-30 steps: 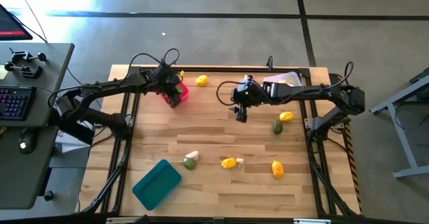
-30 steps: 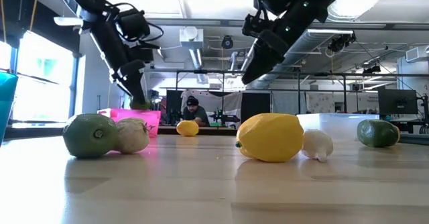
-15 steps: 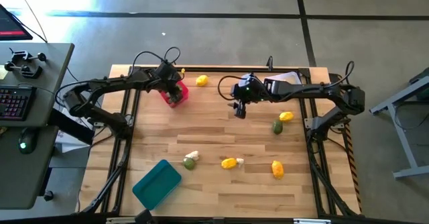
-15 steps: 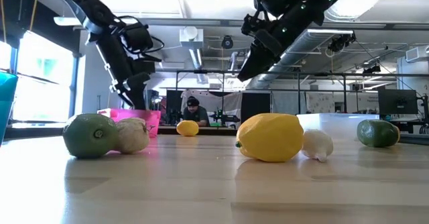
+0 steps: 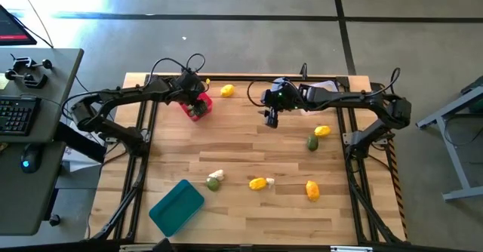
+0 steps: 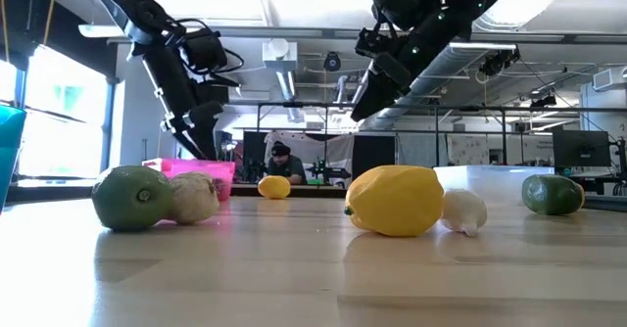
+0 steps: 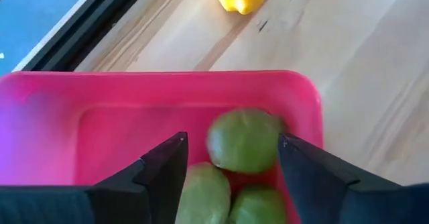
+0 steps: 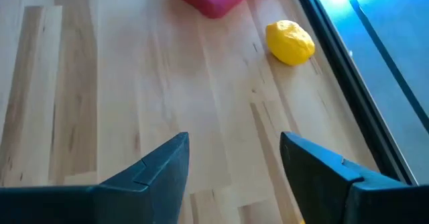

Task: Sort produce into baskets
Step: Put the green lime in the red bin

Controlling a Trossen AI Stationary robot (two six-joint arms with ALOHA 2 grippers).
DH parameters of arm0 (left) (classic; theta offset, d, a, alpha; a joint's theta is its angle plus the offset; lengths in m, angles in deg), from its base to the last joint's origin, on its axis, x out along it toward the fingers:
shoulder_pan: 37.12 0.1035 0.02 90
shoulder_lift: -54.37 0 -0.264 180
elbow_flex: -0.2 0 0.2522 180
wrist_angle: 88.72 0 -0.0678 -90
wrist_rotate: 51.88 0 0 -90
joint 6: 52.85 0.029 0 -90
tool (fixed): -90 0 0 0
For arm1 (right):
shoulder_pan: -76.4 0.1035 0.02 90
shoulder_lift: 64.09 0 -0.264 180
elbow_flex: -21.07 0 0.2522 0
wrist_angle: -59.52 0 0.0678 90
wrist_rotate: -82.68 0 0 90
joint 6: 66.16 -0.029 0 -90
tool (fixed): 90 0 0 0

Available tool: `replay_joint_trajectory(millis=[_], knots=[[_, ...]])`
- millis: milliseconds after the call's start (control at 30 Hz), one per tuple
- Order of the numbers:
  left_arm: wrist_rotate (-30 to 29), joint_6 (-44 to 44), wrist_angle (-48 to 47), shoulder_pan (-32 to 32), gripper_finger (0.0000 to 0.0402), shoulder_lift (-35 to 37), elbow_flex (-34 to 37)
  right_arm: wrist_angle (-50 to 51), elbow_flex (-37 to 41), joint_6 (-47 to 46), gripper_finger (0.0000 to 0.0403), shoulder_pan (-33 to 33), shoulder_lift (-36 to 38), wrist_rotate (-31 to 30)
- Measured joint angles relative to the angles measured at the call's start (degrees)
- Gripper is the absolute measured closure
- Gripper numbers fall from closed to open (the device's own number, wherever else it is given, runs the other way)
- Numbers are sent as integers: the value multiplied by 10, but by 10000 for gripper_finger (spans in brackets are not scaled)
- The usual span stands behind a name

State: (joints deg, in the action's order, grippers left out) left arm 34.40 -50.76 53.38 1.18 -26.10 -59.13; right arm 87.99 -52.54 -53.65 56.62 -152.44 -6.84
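Note:
My left gripper (image 5: 198,106) is open above the pink basket (image 7: 100,96) at the table's far left. Three green fruits lie in the basket; one (image 7: 244,140) lies between the open fingers, and I cannot tell whether a finger touches it. My right gripper (image 5: 270,118) is open and empty above the table's far middle, also in its wrist view (image 8: 234,143). A lemon (image 5: 227,90) lies on the table between the two grippers. The teal basket (image 5: 176,206) rests at the near left. The whitish basket (image 5: 323,87) sits at the far right, partly under the right arm.
On the table lie a green fruit with a white bulb (image 5: 215,180), a lemon with a white bulb (image 5: 259,182), a lemon (image 5: 312,189), and a green fruit (image 5: 312,142) beside a lemon (image 5: 322,130). Bare wood lies in the middle. A person shows far behind the table (image 6: 281,161).
My right gripper has moved toward the table's far edge, staying open and empty. My left gripper has sunk a little over the pink basket.

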Motion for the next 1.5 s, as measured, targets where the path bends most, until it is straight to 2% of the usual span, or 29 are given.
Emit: replay_joint_trajectory(millis=[133, 233, 333, 367, 500, 600, 700, 800, 867, 967, 1067, 1167, 1267, 1500], knots=[[-2, 10, 56, -16, 241, 22, 15, -27, 10, -10, 231, -3, 0, 9], [1, 16, 125, -26, 292, 44, 35, -36, 31, -24, 296, -16, -1, 59], [5, 37, 189, -37, 342, 72, 55, -59, 60, -58, 373, -29, -1, 72], [12, 42, 204, -40, 357, 81, 59, -65, 70, -68, 387, -32, -1, 72], [54, 35, 284, -52, 397, 107, 79, -137, 118, -118, 383, -32, -1, 73], [87, 7, 386, -66, 396, 112, 117, -183, 161, -140, 389, -30, -1, 73], [94, -18, 470, -84, 399, 110, 152, -196, 194, -167, 400, -29, 6, 72], [94, -26, 513, -101, 401, 110, 172, -178, 215, -213, 397, -11, 37, 65], [94, -30, 527, -113, 401, 110, 179, -131, 213, -244, 397, 14, 69, 55], [94, -30, 530, -127, 401, 110, 183, 1, 196, -309, 396, 61, 118, -5], [91, -29, 529, -137, 401, 109, 187, 139, 168, -412, 393, 105, 157, -63], [90, -29, 530, -143, 401, 109, 187, 256, 147, -515, 375, 146, 176, -80], [90, -28, 528, -145, 401, 109, 187, 341, 134, -604, 331, 183, 180, -99], [88, -24, 528, -145, 401, 109, 186, 478, 139, -824, 185, 236, 178, -117]])
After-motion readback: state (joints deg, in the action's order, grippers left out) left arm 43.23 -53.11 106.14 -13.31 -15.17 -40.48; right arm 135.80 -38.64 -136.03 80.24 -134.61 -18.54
